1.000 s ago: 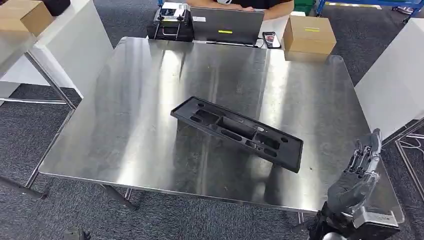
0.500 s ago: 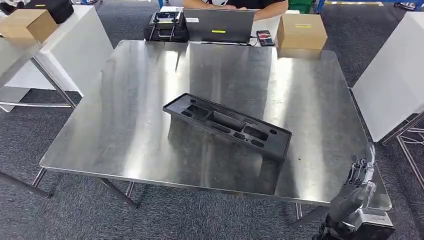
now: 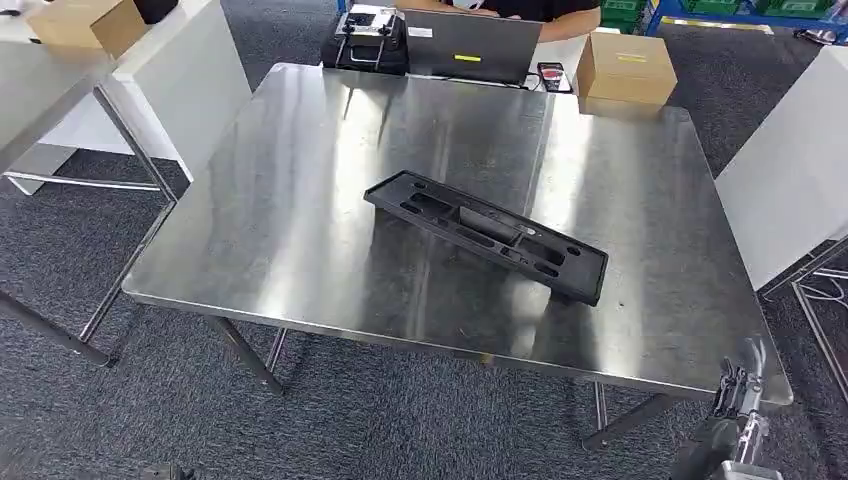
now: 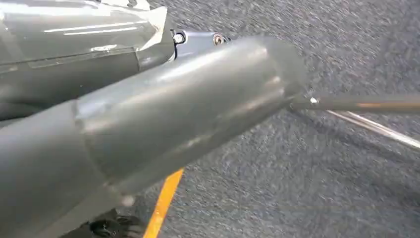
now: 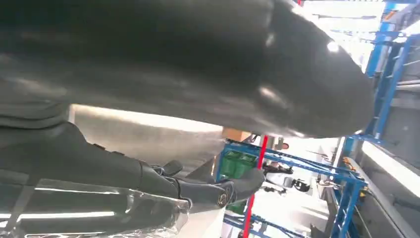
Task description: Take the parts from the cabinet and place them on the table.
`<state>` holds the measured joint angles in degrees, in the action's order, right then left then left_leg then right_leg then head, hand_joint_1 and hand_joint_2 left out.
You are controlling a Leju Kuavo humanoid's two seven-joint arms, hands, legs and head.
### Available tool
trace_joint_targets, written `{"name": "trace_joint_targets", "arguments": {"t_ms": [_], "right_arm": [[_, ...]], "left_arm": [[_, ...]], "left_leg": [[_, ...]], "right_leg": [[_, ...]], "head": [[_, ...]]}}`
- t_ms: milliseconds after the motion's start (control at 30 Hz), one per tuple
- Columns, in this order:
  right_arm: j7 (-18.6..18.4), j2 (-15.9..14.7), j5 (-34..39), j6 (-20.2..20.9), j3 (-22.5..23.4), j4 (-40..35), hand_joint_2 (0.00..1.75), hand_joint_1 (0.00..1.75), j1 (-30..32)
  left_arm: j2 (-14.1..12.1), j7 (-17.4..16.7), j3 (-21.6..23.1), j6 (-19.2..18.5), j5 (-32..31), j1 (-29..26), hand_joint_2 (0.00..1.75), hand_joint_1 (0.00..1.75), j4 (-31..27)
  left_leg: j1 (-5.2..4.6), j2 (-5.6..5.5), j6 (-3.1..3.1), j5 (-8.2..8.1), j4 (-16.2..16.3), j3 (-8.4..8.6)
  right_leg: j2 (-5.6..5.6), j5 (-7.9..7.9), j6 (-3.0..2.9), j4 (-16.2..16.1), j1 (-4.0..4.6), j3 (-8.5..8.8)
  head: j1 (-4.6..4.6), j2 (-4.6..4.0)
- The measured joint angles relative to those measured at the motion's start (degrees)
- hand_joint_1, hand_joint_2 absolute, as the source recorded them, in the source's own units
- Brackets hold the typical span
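Black moulded part (image 3: 487,235) lies flat mid-bench (image 3: 300,200), set down and free; right hand (image 3: 735,400) (low by the edge) seems empty, fingers apart.

**Behind and beside the steel top**

At 12 o'clock, past the far edge, an open grey laptop (image 3: 470,45) stands with a person's dark sleeve (image 3: 545,12) behind it. Just beside it toward 11 o'clock sits a black device with handles (image 3: 365,40), and a phone (image 3: 549,76) lies toward 1 o'clock, near a cardboard box (image 3: 627,68). A second cardboard box (image 3: 88,22) rests at 10 o'clock on a white side table (image 3: 150,70). Grey carpet (image 3: 400,420) covers the floor, with a yellow floor line (image 4: 163,206) across it.
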<state>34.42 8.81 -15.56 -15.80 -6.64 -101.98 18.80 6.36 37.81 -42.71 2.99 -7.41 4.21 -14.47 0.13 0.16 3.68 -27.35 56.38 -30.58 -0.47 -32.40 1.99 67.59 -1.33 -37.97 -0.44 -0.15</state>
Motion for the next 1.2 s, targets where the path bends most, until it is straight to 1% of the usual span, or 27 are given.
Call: {"name": "trace_joint_targets", "arguments": {"t_ms": [33,67,100,167,200,233,267,367,400,433,467,533,567,600,633,667,700,733,767,833,900,933,1000,1067,1100,1133,1200], "right_arm": [[0.07,-0.02,0.00,0.00,0.24,0.00,0.00,0.00,0.13],[0.07,-0.04,0.06,0.00,0.52,0.00,0.00,0.00,0.40],[0.18,-0.02,0.15,-0.02,0.81,-0.02,0.00,0.00,0.71],[0.22,-0.02,0.39,-0.02,1.16,-0.20,0.00,0.00,1.26],[0.26,-0.02,0.50,-0.07,1.29,-0.33,0.00,0.00,1.38],[0.31,-0.02,0.53,-0.07,1.38,-0.39,0.00,0.00,1.49],[0.31,-0.02,0.61,-0.11,1.46,-0.59,0.00,0.00,1.71],[0.46,-0.02,0.77,-0.17,1.75,-0.92,0.00,0.00,2.69],[0.48,-0.02,0.87,-0.17,1.81,-0.96,0.00,0.00,2.98],[0.50,0.00,1.01,-0.17,1.81,-0.98,0.00,0.00,2.97],[0.50,0.11,1.05,-0.15,1.84,-0.98,0.00,0.00,3.15],[0.50,0.20,1.03,0.00,1.84,-0.98,0.00,0.00,3.64],[0.50,0.20,0.98,0.02,1.84,-0.98,0.00,0.00,3.74],[0.50,0.20,0.98,0.02,1.84,-0.98,0.00,0.00,3.76],[0.50,0.20,0.96,0.02,1.84,-0.98,0.00,0.00,3.76],[0.50,0.22,0.96,0.02,1.84,-0.98,0.00,0.00,3.78],[0.50,0.24,0.94,0.02,1.84,-0.98,0.00,0.00,3.78],[0.46,0.28,0.88,0.13,1.84,-1.00,0.00,0.00,3.75],[0.37,0.44,0.79,0.26,1.84,-1.07,0.00,0.00,3.74],[0.31,0.59,0.63,0.39,1.79,-1.14,0.00,0.00,3.55],[0.24,0.79,0.66,0.44,1.79,-1.20,0.00,0.00,3.66],[0.24,0.74,0.66,0.44,1.79,-1.25,0.00,0.00,3.62],[0.24,0.83,0.66,0.44,1.79,-1.31,0.00,0.00,3.61],[0.20,0.83,0.66,0.52,1.79,-1.29,0.00,0.00,3.65],[0.20,0.83,0.66,0.52,1.81,-1.29,0.00,0.00,3.66],[0.20,0.83,0.66,0.55,1.81,-1.29,0.00,0.00,3.64],[0.17,0.83,0.61,0.85,1.81,-1.31,0.00,0.00,3.62]], "left_arm": [[0.07,0.02,0.02,0.00,-0.28,0.00,0.00,0.00,0.00],[0.13,0.00,0.02,-0.02,-0.35,-0.01,0.00,0.00,0.00],[0.15,0.00,0.04,-0.11,-0.48,-0.01,0.00,0.00,0.00],[0.24,0.00,0.09,-0.33,-0.87,0.00,0.00,0.00,0.00],[0.33,0.00,0.13,-0.39,-0.92,0.01,0.00,0.00,0.02],[0.44,-0.04,0.20,-0.44,-0.96,0.04,0.00,0.00,0.02],[0.59,-0.07,0.28,-0.48,-1.00,0.13,0.00,0.00,0.02],[0.61,-0.20,0.52,-0.48,-1.14,0.24,0.00,0.00,0.02],[0.57,-0.22,0.57,-0.52,-1.36,0.24,0.00,0.00,0.04],[0.61,-0.24,0.68,-0.55,-1.51,0.23,0.00,0.00,0.04],[0.63,-0.28,0.92,-0.59,-1.53,0.22,0.00,0.00,0.07],[0.52,-0.28,1.03,-0.66,-1.53,0.26,0.00,0.00,0.07],[0.52,-0.28,1.03,-0.77,-1.57,0.25,0.00,0.00,0.07],[0.52,-0.31,1.03,-0.90,-1.60,0.24,0.00,0.00,0.07],[0.50,-0.33,1.05,-0.96,-1.59,0.25,0.00,0.00,0.07],[0.46,-0.33,1.05,-0.98,-1.62,0.27,0.00,0.00,0.07],[0.39,-0.31,1.05,-1.07,-1.64,0.28,0.00,0.00,0.07],[0.39,-0.31,1.07,-1.14,-1.85,0.32,0.00,0.00,0.07],[0.39,-0.31,1.07,-1.16,-2.01,0.41,0.00,0.00,0.07],[0.33,-0.22,1.07,-1.20,-2.08,0.36,0.00,0.00,0.07],[0.31,-0.20,1.05,-1.22,-2.08,0.36,0.00,0.00,0.09],[0.44,-0.22,1.07,-1.25,-2.10,0.49,0.00,0.00,0.09],[0.28,-0.22,1.05,-1.25,-2.10,0.54,0.00,0.00,0.09],[0.28,-0.22,1.05,-1.27,-2.10,0.54,0.00,0.00,0.09],[0.26,-0.20,1.05,-1.27,-2.10,0.52,0.00,0.00,0.09],[0.28,-0.22,1.05,-1.27,-2.10,0.53,0.00,0.00,0.09],[0.28,-0.22,1.05,-1.22,-2.12,0.52,0.00,0.00,0.09]], "left_leg": [[-0.16,0.04,0.07,0.58,0.03,-0.74],[-0.35,0.06,0.13,1.26,0.06,-1.69],[-0.49,0.05,0.16,1.80,0.10,-2.38],[-0.81,-0.04,0.11,2.95,0.19,-3.38],[-0.96,-0.10,-0.01,3.46,0.22,-3.87],[-0.95,-0.07,-0.14,3.84,0.28,-4.07],[-1.33,-0.14,-0.49,4.17,0.41,-4.33],[-1.00,-0.05,-1.40,5.47,0.26,-4.38],[-1.08,-0.16,-1.73,5.63,0.41,-4.58],[-0.77,-0.39,-2.10,4.03,1.33,-5.11],[-0.48,-0.33,-2.56,0.07,4.18,-5.93],[0.01,-0.33,-3.43,-6.20,12.41,-7.88],[0.24,-0.32,-3.77,-7.51,16.02,-8.58],[0.53,-0.32,-4.02,-7.19,17.97,-8.51],[0.86,-0.31,-4.21,-5.61,17.23,-7.29],[1.14,-0.29,-4.34,-3.44,14.13,-4.79],[1.38,-0.28,-4.48,-1.48,8.84,-1.11],[1.56,-0.29,-4.59,-1.47,3.39,2.30],[1.13,-0.42,-4.43,-2.85,1.22,3.71],[0.80,-0.59,-3.81,-2.59,0.89,2.83],[0.42,-0.54,-2.39,-1.73,0.66,2.19],[0.65,-0.10,-1.37,-0.93,0.22,1.41],[0.44,-0.01,-0.26,0.06,0.17,0.02],[0.17,0.08,-0.09,1.30,0.22,-1.58],[0.05,0.09,-0.12,1.88,0.24,-2.33],[0.00,0.08,-0.19,2.42,0.28,-3.05],[0.00,-0.02,-0.46,3.39,0.34,-4.15]], "right_leg": [[0.10,-2.13,-0.06,4.25,0.05,-1.21],[0.15,-3.22,0.23,7.86,0.09,-1.78],[0.18,-2.82,0.64,8.65,0.11,-1.22],[0.20,0.75,1.75,2.97,0.43,4.07],[0.22,2.26,1.67,-2.95,0.53,8.18],[0.28,2.18,1.02,-8.28,0.76,11.84],[0.30,0.82,0.04,-13.11,1.22,14.92],[0.28,1.30,-0.79,-13.38,1.57,13.71],[0.16,2.03,-1.51,-13.72,0.58,13.54],[-0.13,2.42,-1.85,-13.68,0.41,13.19],[-0.18,3.04,-2.81,-13.67,0.41,12.56],[-0.23,4.05,-2.85,-13.57,0.47,11.35],[-0.27,4.43,-2.69,-13.38,0.47,10.66],[-0.32,4.83,-2.46,-13.08,0.43,9.89],[-0.34,5.15,-2.31,-12.69,0.37,9.54],[-0.35,5.37,-1.97,-12.20,0.25,8.79],[-0.35,5.53,-1.71,-11.55,0.12,8.06],[-0.39,5.62,-1.53,-10.91,0.16,7.55],[-0.44,5.86,-1.14,-10.63,0.39,6.89],[-0.49,6.57,-0.09,-10.56,0.42,6.50],[-0.48,7.47,1.22,-10.83,0.65,5.96],[-0.32,6.37,1.09,-9.67,0.16,5.14],[-0.03,1.09,0.03,-3.89,0.37,2.63],[0.12,-3.39,-0.14,5.04,0.36,-0.05],[0.18,-3.65,0.34,7.28,0.41,-0.12],[0.19,-2.72,0.95,6.75,0.40,1.16],[0.19,0.51,1.95,-0.53,0.42,6.68]], "head": [[0.04,0.00],[0.02,0.00],[-0.02,0.00],[0.02,0.00],[0.00,0.00],[0.02,0.00],[-0.04,0.00],[-0.07,0.00],[-0.04,0.00],[0.02,0.00],[-0.35,0.00],[-0.39,0.00],[-0.44,0.00],[-0.42,0.00],[-0.46,0.00],[-0.44,0.00],[-0.42,0.00],[-0.48,0.00],[-0.50,0.00],[-0.44,0.00],[-0.35,0.00],[-0.48,0.00],[0.00,0.00],[-0.05,0.00],[0.04,0.00],[-0.04,0.00],[0.00,0.00]]}}
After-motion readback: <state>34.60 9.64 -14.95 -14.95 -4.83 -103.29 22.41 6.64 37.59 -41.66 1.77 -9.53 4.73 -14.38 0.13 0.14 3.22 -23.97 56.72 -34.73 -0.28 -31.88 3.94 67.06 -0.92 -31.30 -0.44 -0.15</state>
